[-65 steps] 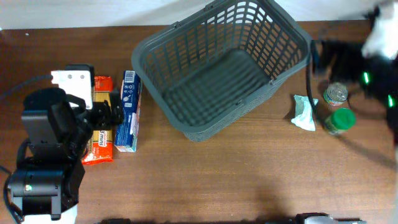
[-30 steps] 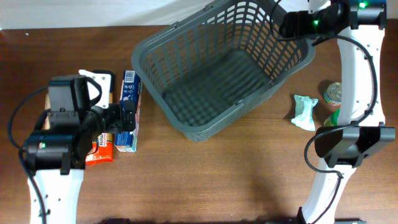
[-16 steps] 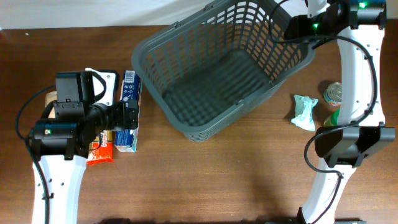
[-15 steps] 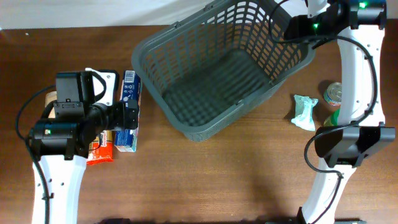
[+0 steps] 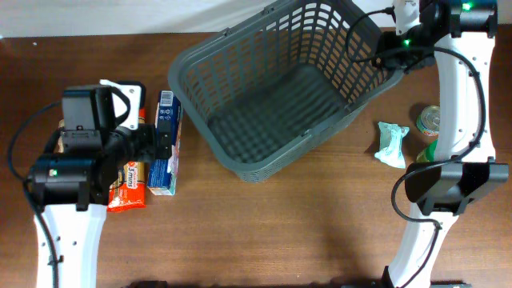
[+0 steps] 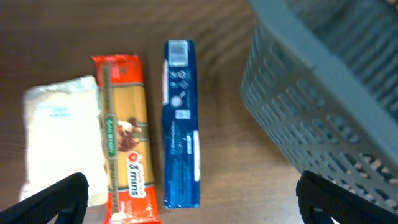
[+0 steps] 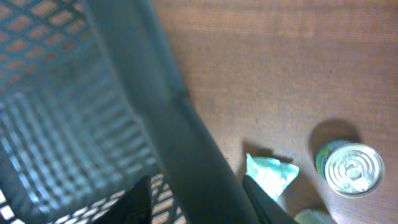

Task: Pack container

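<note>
- While the container [image 5: 240,156] sits empty at the far middle of the worktop [image 5: 320,232], we judge that packing has not started.
- On the right gripper [image 7: 199,202] the jaws pinch the container's right rim, apparently steadying it.
- On the left gripper [image 6: 202,202] the jaws hang spread above the blue box [image 6: 181,124]. Next we'd lower and close on it.

L arm [image 5: 68,240]: white tube links, black boxy joints, green LED [image 5: 50,170], white bracket [image 5: 120,94] at its 12 o'clock.
R arm [image 5: 460,88]: white links, black joint block [image 5: 448,186] at 6 o'clock, green LEDs [image 5: 466,7] at 12.
Cables [image 5: 14,148]: thin, black, looping off both arms.
L gripper [image 6: 199,199]: black blunt fingers [image 6: 56,199].
</note>
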